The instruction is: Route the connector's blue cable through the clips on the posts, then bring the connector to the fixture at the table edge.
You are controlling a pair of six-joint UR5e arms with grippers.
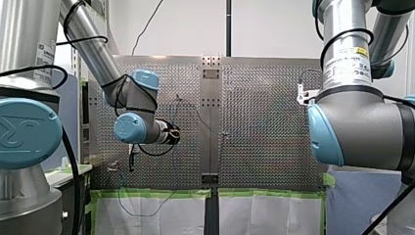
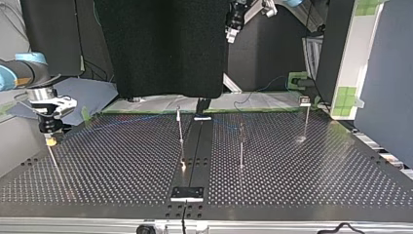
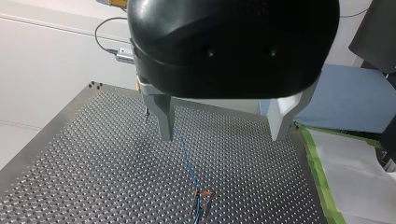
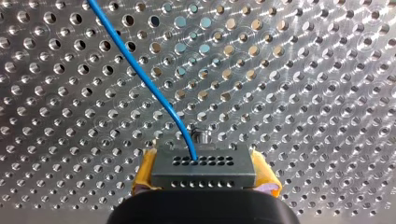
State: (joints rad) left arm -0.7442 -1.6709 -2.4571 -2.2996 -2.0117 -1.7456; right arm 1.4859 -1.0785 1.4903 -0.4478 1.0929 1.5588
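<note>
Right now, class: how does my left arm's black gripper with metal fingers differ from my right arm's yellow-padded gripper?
The left gripper has bare metal fingers; the right gripper has yellow pads. The left gripper is open and empty, the thin blue cable running beneath it; the right gripper is shut on the grey perforated connector. Both are over the perforated metal table.

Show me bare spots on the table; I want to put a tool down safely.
Bare, in the top view: the table nearer than the posts, either side of the black centre strip. Crowded: the far band where the blue cable runs, and around my right gripper holding the connector.
</note>
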